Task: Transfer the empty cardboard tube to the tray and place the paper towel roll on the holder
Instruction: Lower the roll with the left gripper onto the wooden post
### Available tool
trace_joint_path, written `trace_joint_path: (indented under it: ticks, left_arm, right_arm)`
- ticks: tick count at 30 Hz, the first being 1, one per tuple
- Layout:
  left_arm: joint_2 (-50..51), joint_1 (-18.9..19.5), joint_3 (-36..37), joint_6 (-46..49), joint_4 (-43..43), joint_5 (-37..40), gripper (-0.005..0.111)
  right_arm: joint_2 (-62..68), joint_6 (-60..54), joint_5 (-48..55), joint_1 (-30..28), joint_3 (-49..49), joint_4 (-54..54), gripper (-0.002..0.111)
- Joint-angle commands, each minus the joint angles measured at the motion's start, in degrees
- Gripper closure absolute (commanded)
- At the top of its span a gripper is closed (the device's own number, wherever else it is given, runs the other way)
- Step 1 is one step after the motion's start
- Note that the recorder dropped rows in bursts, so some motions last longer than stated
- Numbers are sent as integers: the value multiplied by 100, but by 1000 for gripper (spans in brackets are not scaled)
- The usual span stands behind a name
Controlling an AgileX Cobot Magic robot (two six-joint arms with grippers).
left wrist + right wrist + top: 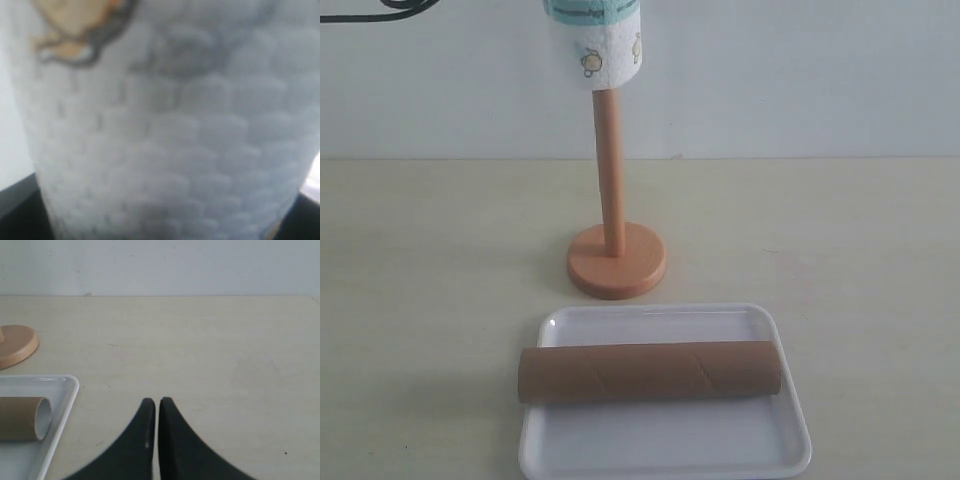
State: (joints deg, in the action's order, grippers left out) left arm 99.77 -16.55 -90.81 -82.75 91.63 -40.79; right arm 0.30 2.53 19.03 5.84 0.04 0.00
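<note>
The paper towel roll (594, 45), upright, is threaded over the holder (612, 170) pole's tip — its way on is straight down. The left end effector (160, 220) clasps it; the right end effector (157, 407), pinched closed, hovers beside the tray (665, 450).

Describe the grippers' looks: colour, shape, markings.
The right gripper has two matte black fingers, broad at the base and curving to slim rounded tips, with no printed markings. Of the left fingers, only blurred black edges show past the roll.
</note>
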Motion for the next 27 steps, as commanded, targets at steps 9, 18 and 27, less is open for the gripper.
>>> trace_joint_path:
  ticks: [9,18,27]
  left_arm:
    - [-43,-18,420,445,-445,-6,103]
    - [-43,-18,682,758,-640,-28,103]
    - [258,-8,889,1142,-1133,-161,103]
  right_arm:
    - [-30,-11,-33,-15,-4,-48,106]
    - [-30,-11,-33,-15,-4,-48,106]
    - [-30,-11,-33,-15,-4,-48,106]
